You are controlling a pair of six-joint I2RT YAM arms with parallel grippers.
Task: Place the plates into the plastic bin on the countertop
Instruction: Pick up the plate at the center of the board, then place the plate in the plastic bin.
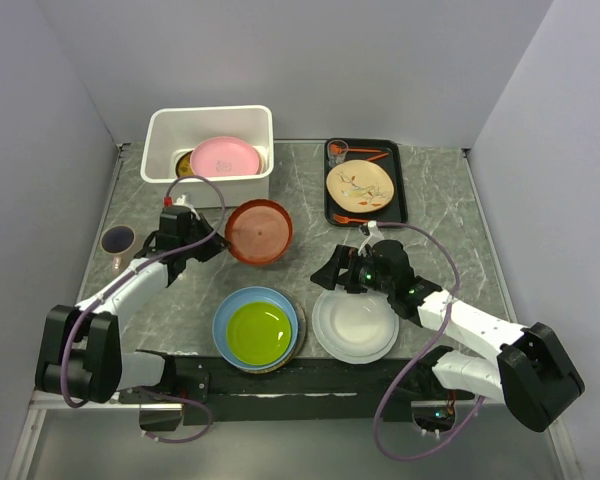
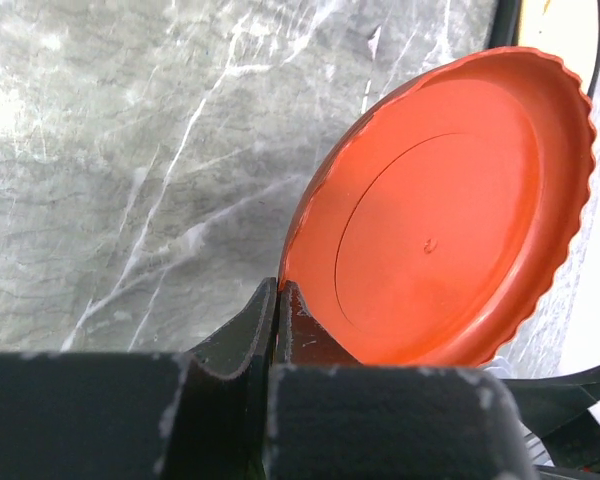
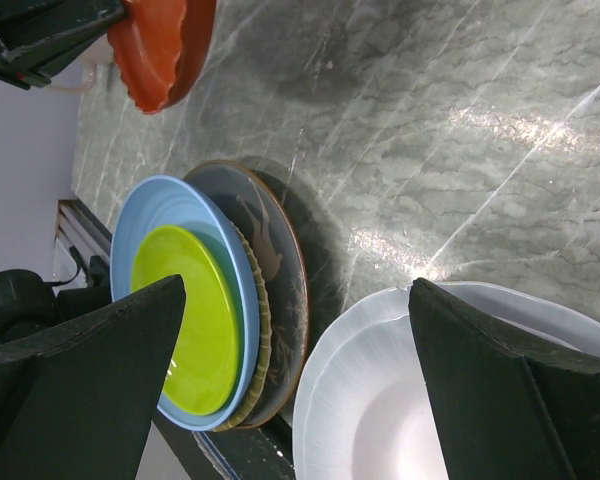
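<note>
My left gripper (image 1: 218, 246) is shut on the rim of a red-brown plate (image 1: 260, 231), which hangs tilted over the grey marble-look countertop (image 1: 440, 235) in front of the white plastic bin (image 1: 160, 135). In the left wrist view the jaws pinch that plate (image 2: 440, 210) at its near edge. A pink plate (image 1: 225, 155) lies in the bin. A lime green plate (image 1: 258, 330) tops a stack with a blue plate (image 3: 150, 215) and a dark deer plate (image 3: 275, 255). My right gripper (image 3: 298, 288) stands open over the left rim of a white plate (image 1: 355, 325), holding nothing.
A black tray (image 1: 398, 190) at the back right carries a peach flower-painted plate (image 1: 358, 182) and orange cutlery. A dark cup (image 1: 118, 240) stands at the left edge. Grey walls close in on three sides.
</note>
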